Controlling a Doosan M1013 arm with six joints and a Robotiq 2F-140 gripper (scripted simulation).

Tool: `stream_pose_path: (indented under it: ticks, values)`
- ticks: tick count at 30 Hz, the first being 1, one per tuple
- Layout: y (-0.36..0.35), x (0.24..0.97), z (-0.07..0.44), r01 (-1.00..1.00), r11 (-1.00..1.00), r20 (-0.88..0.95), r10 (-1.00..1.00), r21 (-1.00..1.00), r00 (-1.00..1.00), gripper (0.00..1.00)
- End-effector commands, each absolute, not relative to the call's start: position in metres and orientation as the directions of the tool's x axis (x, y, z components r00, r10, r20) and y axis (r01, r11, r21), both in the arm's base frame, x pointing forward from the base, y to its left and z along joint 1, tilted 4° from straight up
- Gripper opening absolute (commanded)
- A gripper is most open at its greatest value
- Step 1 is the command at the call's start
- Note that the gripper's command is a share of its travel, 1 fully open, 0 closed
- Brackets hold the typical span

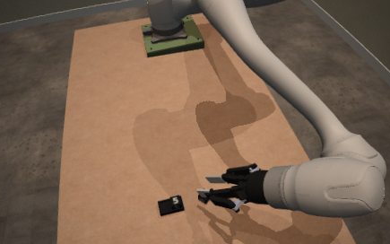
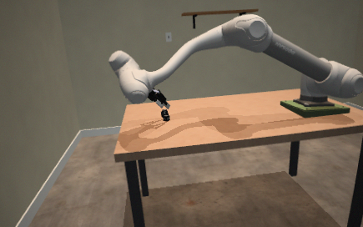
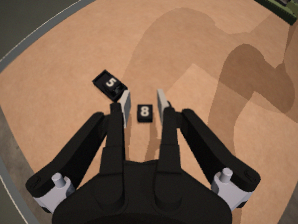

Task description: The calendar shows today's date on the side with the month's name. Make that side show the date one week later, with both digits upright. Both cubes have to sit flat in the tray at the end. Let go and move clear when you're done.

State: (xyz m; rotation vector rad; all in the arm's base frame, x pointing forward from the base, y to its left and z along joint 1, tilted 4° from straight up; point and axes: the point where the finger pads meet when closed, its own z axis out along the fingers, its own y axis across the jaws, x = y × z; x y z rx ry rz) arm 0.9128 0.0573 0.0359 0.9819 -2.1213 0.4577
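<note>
Cube 8 (image 1: 203,197) (image 3: 145,113) sits outside tray (image 1: 167,207) (image 3: 102,82), cube 5 (image 1: 176,202) (image 3: 111,83) in it; gripper (image 1: 208,186) (image 2: 165,107) (image 3: 143,97) part-open, holding nothing; new date unset, 8 needs placing, month side unseen.

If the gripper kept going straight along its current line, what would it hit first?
Probably the tabletop, close to the loose 8 cube; depth is unclear, so it may clip the cube first.
</note>
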Motion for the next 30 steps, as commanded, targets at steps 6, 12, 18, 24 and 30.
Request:
stream_pose_path:
  ticks: [6, 12, 18, 24, 30]
  values:
    - [0.0582, 0.9142, 0.0349, -0.765, 0.644, 0.758, -0.495, -0.009, -0.425, 0.35]
    - [0.0581, 0.9142, 0.0349, -0.765, 0.644, 0.758, -0.495, -0.009, -0.425, 0.35]
    - [0.0581, 0.9142, 0.0342, -0.765, 0.644, 0.758, -0.495, -0.009, -0.425, 0.35]
    - [0.0579, 0.9141, 0.0315, -0.765, 0.644, 0.758, -0.495, -0.009, -0.425, 0.35]
    - [0.0576, 0.9139, 0.0264, -0.765, 0.644, 0.758, -0.495, -0.009, -0.425, 0.35]
